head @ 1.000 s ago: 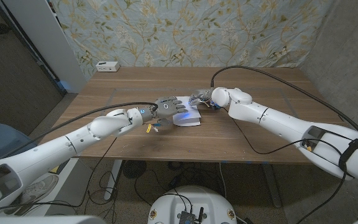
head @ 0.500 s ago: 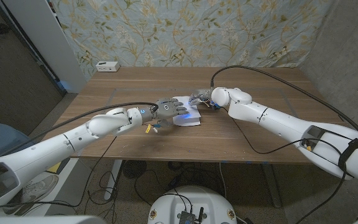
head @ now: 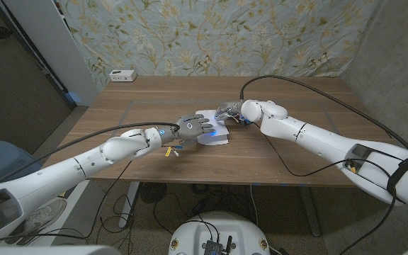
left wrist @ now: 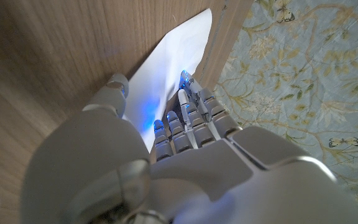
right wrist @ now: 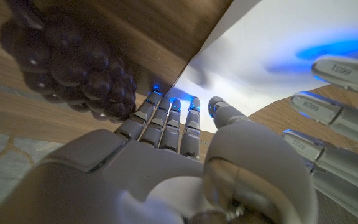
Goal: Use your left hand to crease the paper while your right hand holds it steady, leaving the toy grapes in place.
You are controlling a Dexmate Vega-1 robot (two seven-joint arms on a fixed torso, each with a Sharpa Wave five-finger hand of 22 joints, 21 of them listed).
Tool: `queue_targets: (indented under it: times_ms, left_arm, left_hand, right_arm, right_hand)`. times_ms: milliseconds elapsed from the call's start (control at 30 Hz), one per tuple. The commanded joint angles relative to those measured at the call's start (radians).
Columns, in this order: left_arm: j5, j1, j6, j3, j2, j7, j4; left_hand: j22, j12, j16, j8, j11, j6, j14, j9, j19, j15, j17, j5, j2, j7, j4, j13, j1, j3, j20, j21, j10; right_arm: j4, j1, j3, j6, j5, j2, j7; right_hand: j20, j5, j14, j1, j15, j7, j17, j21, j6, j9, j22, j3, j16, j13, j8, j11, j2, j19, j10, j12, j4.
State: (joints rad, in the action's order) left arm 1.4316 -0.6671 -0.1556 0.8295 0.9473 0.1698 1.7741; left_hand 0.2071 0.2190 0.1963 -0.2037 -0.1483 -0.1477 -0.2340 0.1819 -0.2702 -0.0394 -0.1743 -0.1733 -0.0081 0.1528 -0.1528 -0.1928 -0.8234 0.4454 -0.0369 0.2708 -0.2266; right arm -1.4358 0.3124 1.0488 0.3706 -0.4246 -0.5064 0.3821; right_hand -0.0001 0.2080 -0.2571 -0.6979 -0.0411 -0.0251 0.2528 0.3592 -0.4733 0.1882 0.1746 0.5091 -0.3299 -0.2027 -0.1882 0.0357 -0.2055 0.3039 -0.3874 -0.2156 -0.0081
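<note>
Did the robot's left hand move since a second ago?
Yes. In the head view, the grey left hand has slid a little toward the robot over the white sheet of paper, which stayed put on the brown wooden table. Its elbow moved a little nearer too.

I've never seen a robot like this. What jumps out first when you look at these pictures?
Two long white arms meet mid-table over a white sheet of paper. The left hand is spread on the paper's near left part, while the right hand has its fingertips at the far right edge, blue light glowing at them. In the right wrist view, a dark bunch of toy grapes sits close beside that hand.
</note>
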Motion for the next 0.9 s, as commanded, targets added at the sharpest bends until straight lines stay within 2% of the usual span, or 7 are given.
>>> queue_targets:
  times_ms: [33,133,200,300,333,467,900]
  left_arm:
    - [-0.064,0.011,-0.064,-0.009,0.029,-0.074,0.037]
    - [-0.036,0.0,-0.057,-0.011,0.036,-0.064,0.052]
    - [-0.019,-0.015,-0.033,-0.011,0.03,-0.033,0.043]
    - [0.019,-0.03,0.004,-0.007,0.021,0.036,0.022]
    - [0.042,-0.039,0.029,-0.004,0.017,0.074,0.012]
    - [0.077,-0.038,0.064,0.014,-0.003,0.162,-0.034]
    - [0.104,0.0,0.125,0.086,-0.071,0.241,-0.155]
  left_hand:
    - [0.004,-0.011,-0.011,0.014,0.001,0.013,0.019,0.001,0.012,-0.111,-0.004,0.004,-0.033,0.007,0.013,-0.003,0.048,-0.045,0.006,0.003,0.022]
    - [0.004,-0.013,-0.012,0.018,-0.003,0.023,0.029,0.001,0.018,-0.111,-0.004,0.001,-0.048,0.017,0.018,-0.003,0.068,-0.063,0.009,0.0,0.029]
    - [0.004,-0.014,-0.012,0.019,-0.001,0.029,0.031,0.001,0.021,-0.105,-0.004,-0.002,-0.047,0.009,0.014,-0.003,0.063,-0.064,0.003,-0.001,0.032]
    - [0.004,-0.009,-0.006,0.015,0.013,0.03,0.02,0.002,0.013,-0.107,-0.004,-0.009,-0.015,-0.006,0.0,-0.003,0.022,-0.048,-0.006,0.003,0.021]
    - [0.005,-0.009,-0.005,0.015,0.018,0.035,0.021,0.002,0.014,-0.097,-0.004,-0.011,0.011,-0.02,-0.005,-0.003,-0.005,-0.037,-0.014,0.003,0.021]
    - [0.006,0.002,0.005,0.0,0.009,-0.004,-0.017,0.003,-0.007,-0.116,-0.003,-0.008,0.042,-0.024,-0.016,-0.003,-0.052,-0.024,-0.013,0.014,-0.011]
    - [0.007,0.006,0.008,-0.004,0.004,-0.024,-0.039,0.004,-0.023,-0.123,-0.002,-0.005,0.037,-0.019,-0.02,-0.003,-0.074,-0.029,-0.01,0.022,-0.029]
  right_arm:
    - [-0.008,0.002,0.001,0.007,-0.005,-0.001,0.004]
    - [-0.007,0.002,0.0,0.005,-0.005,0.0,0.002]
    - [-0.008,0.001,0.0,0.002,-0.005,0.0,0.001]
    - [-0.009,0.001,0.0,0.0,-0.005,0.0,0.001]
    - [-0.01,0.001,0.0,0.001,-0.006,0.0,0.001]
    - [-0.012,0.0,0.0,0.001,-0.007,0.0,0.004]
    - [-0.018,-0.005,0.002,0.008,-0.013,-0.001,0.014]
  right_hand:
    - [0.001,-0.003,-0.003,0.0,0.003,0.004,0.004,0.008,-0.005,0.002,0.005,-0.002,-0.005,-0.004,-0.002,0.004,0.011,0.005,-0.002,0.001,0.0]
    - [0.002,-0.003,-0.004,0.0,0.003,0.005,0.004,0.008,-0.006,0.002,0.005,-0.002,-0.005,-0.004,-0.003,0.003,0.01,0.005,-0.001,0.001,0.0]
    - [0.001,-0.003,-0.004,0.0,0.003,0.004,0.004,0.007,-0.005,0.002,0.005,-0.003,-0.005,-0.004,-0.002,0.004,0.011,0.005,-0.002,0.001,0.0]
    - [0.001,-0.003,-0.004,0.001,0.003,0.005,0.004,0.007,-0.005,0.002,0.005,-0.004,-0.005,-0.004,-0.002,0.005,0.011,0.005,-0.001,0.002,0.001]
    - [0.001,-0.003,-0.004,0.001,0.003,0.005,0.004,0.007,-0.005,0.002,0.005,-0.004,-0.005,-0.004,-0.002,0.005,0.011,0.005,-0.001,0.002,0.001]
    - [0.001,-0.003,-0.004,0.001,0.003,0.004,0.004,0.006,-0.005,0.002,0.005,-0.004,-0.006,-0.004,-0.002,0.003,0.011,0.006,-0.002,0.001,0.0]
    - [0.005,-0.004,-0.005,0.0,0.005,0.006,0.001,0.005,-0.005,0.002,0.005,-0.007,-0.005,-0.004,-0.002,0.005,0.017,0.008,-0.003,0.001,-0.005]
